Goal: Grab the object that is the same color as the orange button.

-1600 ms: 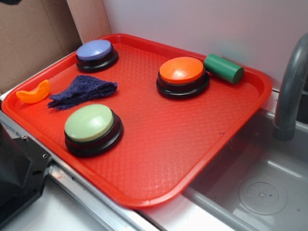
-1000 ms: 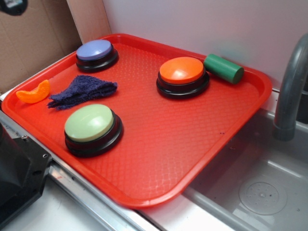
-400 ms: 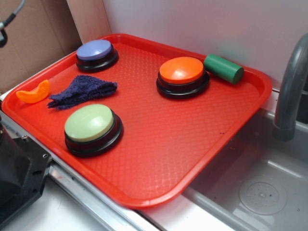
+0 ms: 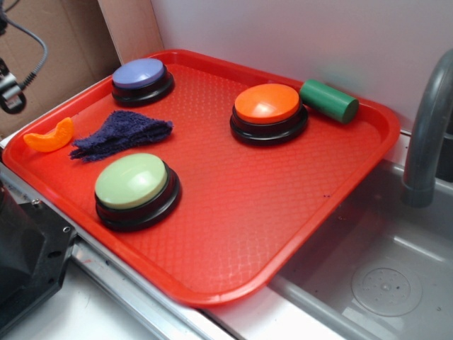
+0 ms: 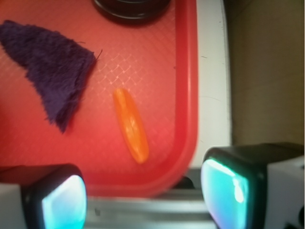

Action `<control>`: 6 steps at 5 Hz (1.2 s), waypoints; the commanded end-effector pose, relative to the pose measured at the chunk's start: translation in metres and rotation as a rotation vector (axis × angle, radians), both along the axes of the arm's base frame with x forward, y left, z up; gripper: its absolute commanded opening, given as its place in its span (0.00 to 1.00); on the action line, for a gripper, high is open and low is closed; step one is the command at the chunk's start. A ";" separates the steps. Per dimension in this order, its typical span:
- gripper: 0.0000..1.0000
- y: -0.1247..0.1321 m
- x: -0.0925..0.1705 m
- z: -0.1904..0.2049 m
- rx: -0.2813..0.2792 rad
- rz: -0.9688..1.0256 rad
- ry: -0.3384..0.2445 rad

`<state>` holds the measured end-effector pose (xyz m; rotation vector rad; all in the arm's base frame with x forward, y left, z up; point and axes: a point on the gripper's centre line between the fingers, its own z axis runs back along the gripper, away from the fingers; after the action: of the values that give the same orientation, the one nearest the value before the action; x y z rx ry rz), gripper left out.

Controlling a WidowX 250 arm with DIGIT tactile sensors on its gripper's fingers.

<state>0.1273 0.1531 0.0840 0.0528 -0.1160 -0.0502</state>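
Observation:
A small glossy orange segment toy (image 4: pixel 49 136) lies at the left corner of the red tray (image 4: pixel 283 212). In the wrist view the segment (image 5: pixel 131 125) lies just ahead of my gripper (image 5: pixel 143 200), slightly left of the middle between the fingers. The gripper is open and empty, high above the tray's corner. Its two fingertips (image 5: pixel 228 191) show at the bottom of that view. In the exterior view only a small dark part of the arm with a cable (image 4: pixel 13 92) shows at the top left. The orange button (image 4: pixel 268 112) stands far back on the tray.
A dark blue cloth (image 4: pixel 120 133) lies right beside the segment. A purple-blue button (image 4: pixel 141 80), a pale green button (image 4: pixel 135 189) and a green cylinder (image 4: pixel 328 100) are on the tray. Cardboard (image 4: pixel 56 57) stands at the left, a sink and grey faucet (image 4: pixel 425 134) at the right.
The arm part with its cable has come down into the top left corner of the exterior view. The things on the tray have not moved.

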 end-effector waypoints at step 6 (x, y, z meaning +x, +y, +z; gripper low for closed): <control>0.47 -0.008 0.020 -0.054 0.015 -0.130 0.033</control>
<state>0.1415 0.1422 0.0243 0.0427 -0.0701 -0.1657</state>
